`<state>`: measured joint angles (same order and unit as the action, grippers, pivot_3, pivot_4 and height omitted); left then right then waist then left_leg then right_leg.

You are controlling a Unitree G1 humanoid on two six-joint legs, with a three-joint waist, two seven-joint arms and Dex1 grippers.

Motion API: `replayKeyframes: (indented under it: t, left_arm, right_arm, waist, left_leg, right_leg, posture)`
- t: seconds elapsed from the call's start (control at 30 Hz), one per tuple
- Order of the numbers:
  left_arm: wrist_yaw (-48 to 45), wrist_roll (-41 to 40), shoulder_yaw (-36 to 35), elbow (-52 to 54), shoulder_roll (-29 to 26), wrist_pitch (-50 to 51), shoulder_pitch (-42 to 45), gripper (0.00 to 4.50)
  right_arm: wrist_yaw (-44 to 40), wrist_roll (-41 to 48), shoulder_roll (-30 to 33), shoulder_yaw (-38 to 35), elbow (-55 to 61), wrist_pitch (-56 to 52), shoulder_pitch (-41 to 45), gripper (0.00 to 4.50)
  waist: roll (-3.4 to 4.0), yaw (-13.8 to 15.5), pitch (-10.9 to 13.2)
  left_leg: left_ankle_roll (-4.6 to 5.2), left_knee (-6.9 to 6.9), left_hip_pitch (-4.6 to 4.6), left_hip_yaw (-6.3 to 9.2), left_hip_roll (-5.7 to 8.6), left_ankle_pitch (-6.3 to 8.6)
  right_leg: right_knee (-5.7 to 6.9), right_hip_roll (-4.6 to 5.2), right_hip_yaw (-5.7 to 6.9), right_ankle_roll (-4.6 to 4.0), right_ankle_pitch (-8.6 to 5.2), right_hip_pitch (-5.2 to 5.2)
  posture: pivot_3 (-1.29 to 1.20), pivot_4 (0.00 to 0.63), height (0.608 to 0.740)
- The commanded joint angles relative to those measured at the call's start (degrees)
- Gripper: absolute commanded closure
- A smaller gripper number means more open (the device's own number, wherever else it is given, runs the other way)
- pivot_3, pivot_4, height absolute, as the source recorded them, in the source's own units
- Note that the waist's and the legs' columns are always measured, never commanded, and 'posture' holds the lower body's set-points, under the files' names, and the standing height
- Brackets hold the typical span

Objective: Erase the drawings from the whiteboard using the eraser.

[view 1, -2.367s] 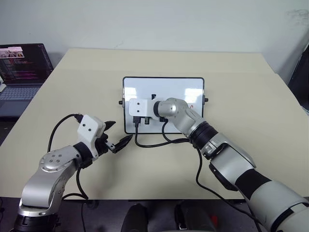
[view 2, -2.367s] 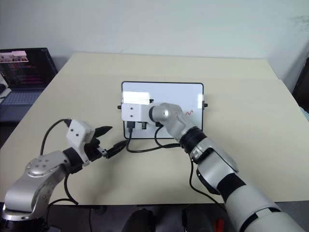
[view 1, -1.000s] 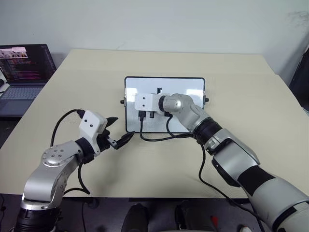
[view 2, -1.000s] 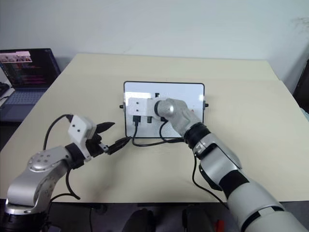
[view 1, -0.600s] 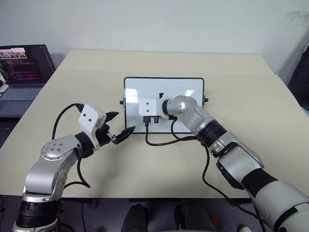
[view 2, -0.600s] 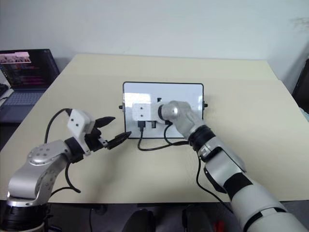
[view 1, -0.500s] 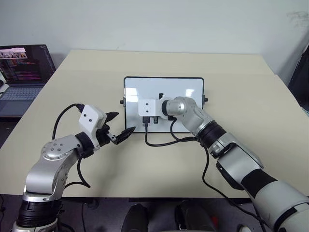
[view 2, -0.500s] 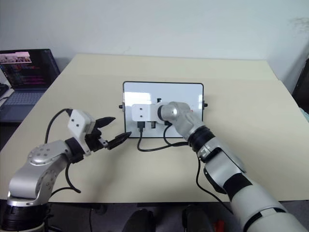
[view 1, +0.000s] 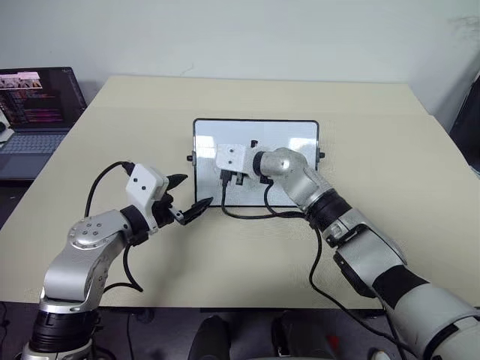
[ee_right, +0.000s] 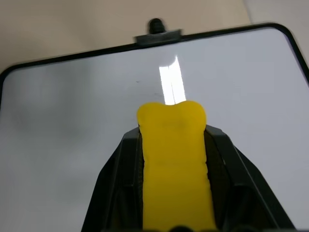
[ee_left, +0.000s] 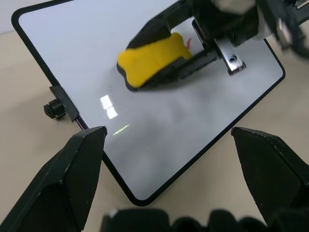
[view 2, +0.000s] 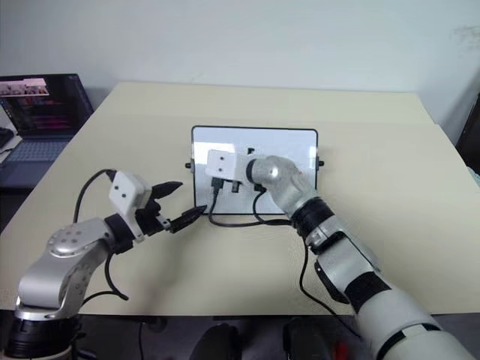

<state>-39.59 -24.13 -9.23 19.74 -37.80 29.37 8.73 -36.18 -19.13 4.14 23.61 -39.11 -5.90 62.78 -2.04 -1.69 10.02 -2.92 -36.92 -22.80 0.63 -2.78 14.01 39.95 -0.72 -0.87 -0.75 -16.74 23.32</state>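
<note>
Right tool (ee_right: 175,159): fingers pinched on the eraser (ee_right: 175,164), a yellow block standing out past the fingertips with its front end down on the whiteboard (view 1: 206,157). In the left wrist view the eraser (ee_left: 153,59) sits on the white surface with a scrap of red drawing (ee_left: 189,42) showing just behind it, right against the block.

Change over the last couple of seconds: the right arm has carried the eraser across the board in short passes, first near the board's left half, then slightly toward the middle, and now it is still in the left half, about midway between the near and far edges. Earlier a red zigzag was plain at the board's right side beside the arm; in the head views now the arm covers that patch, so whether it is wiped I cannot tell. The open board ahead of the eraser in the right wrist view reads clean, with only a window glare. My reading: wiping is under way and partly done, with at least one red mark left beside the block.

Left tool (view 1: 186,208): fingers spread, holding nothing, hovering over the bench (view 1: 375,112) just off the board's near left corner, about where it was a second ago.

Writing: none legible on board, eraser or arms. The laptop (view 1: 34,112) at far left shows lit lines of text, too small to read.
</note>
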Motion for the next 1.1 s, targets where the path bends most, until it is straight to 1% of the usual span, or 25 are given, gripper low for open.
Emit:
replayKeyframes:
  t: [0.03,0.17,0.23,0.33,0.4,0.43,0.5,0.57,0.73,0.93,1.1]
  left_arm:
    - [-1.3,-1.3,-0.1,0.4,0.8,-1.8,1.9,0.00]
    - [-2.2,-1.7,-0.2,-0.4,1.5,-2.9,3.4,0.00]
    - [-2.2,-1.6,-0.3,-1.0,1.9,-3.3,4.0,0.00]
    - [-2.6,-1.6,0.2,-1.7,2.7,-4.3,4.5,0.00]
    - [-3.1,-1.7,0.6,-2.0,3.0,-4.9,4.7,0.00]
    - [-3.2,-1.7,0.7,-2.2,3.1,-5.0,4.8,0.00]
    - [-3.9,-1.8,1.1,-2.7,3.4,-5.6,5.3,0.00]
    - [-4.6,-1.8,1.4,-3.3,3.7,-6.2,5.9,0.00]
    - [-6.4,-2.3,2.1,-6.5,4.4,-6.6,9.4,0.00]
    - [-7.9,-1.9,3.2,-8.8,3.9,-6.4,11.2,0.00]
    - [-4.7,3.1,4.1,-10.9,3.8,-9.2,11.7,0.00]
  right_arm:
    - [-1.5,5.0,1.5,-6.0,12.9,-6.4,-1.5,3.19]
    - [-5.0,11.0,3.7,-10.2,33.2,-19.1,-8.9,3.19]
    - [-6.6,13.9,5.9,-12.1,45.9,-27.1,-14.7,3.19]
    - [-6.6,17.2,9.7,-15.7,61.9,-37.4,-24.0,3.19]
    - [-6.4,19.0,12.2,-17.1,69.4,-39.9,-30.1,3.19]
    - [-6.0,20.5,12.3,-18.0,71.9,-40.8,-32.5,3.19]
    - [-4.0,21.9,12.0,-19.1,74.5,-40.5,-37.1,3.19]
    - [-2.9,22.3,12.6,-18.6,75.6,-39.2,-40.7,3.20]
    - [1.7,20.8,13.1,-16.2,74.3,-33.4,-48.2,3.20]
    - [4.3,18.2,15.1,-11.9,72.2,-29.6,-48.7,3.20]
    - [5.8,15.7,15.0,-7.7,67.7,-27.0,-44.3,3.20]
  waist:
    - [0.02,0.1,0.0]
    - [0.02,0.1,0.0]
    - [0.02,0.1,0.0]
    - [0.04,0.3,0.0]
    - [0.04,0.3,0.0]
    - [0.04,0.2,0.0]
    - [0.04,-0.1,0.0]
    - [0.04,-0.3,0.0]
    - [0.04,-0.1,0.0]
    - [0.04,-0.2,0.0]
    - [0.03,-0.2,0.0]
  left_leg:
    - [0.00,0.01,-0.04,0.02,0.01,0.00]
    - [-0.02,0.07,-0.13,0.07,-0.01,0.02]
    - [-0.03,0.12,-0.15,0.08,-0.01,0.03]
    - [-0.05,0.16,-0.21,0.10,0.00,0.06]
    - [-0.08,0.16,-0.23,0.08,0.02,0.08]
    - [-0.08,0.16,-0.23,0.08,0.03,0.08]
    - [-0.08,0.15,-0.17,0.06,0.04,0.08]
    - [-0.08,0.15,-0.09,0.00,0.06,0.08]
    - [-0.08,0.13,-0.04,0.01,0.11,0.07]
    - [-0.09,0.09,-0.05,-0.13,0.12,0.08]
    - [-0.09,0.09,-0.06,-0.10,0.14,0.08]
  right_leg:
    - [-0.03,0.01,0.02,0.00,0.00,0.01]
    - [-0.24,0.01,0.08,0.02,-0.01,0.00]
    - [-0.35,0.01,0.08,0.03,-0.02,0.00]
    - [-0.51,0.02,0.11,0.06,-0.04,-0.01]
    - [-0.56,0.03,0.08,0.07,-0.04,-0.02]
    - [-0.58,0.04,0.08,0.08,-0.05,-0.03]
    - [-0.54,0.03,0.06,0.09,-0.05,-0.04]
    - [-0.48,-0.08,0.02,0.10,-0.06,-0.05]
    - [-0.41,-0.22,0.04,0.34,-0.19,-0.05]
    - [-0.44,-0.21,-0.08,0.39,-0.21,-0.05]
    - [-0.46,-0.21,-0.05,0.39,-0.21,-0.05]
  posture:
    - [0.00,0.150,0.740]
    - [0.00,0.150,0.740]
    - [0.00,0.150,0.740]
    - [0.00,0.150,0.740]
    - [0.00,0.150,0.740]
    - [0.00,0.150,0.740]
    - [0.00,0.150,0.740]
    - [0.00,0.150,0.740]
    - [0.00,0.150,0.740]
    - [0.00,0.150,0.740]
    - [0.00,0.150,0.740]
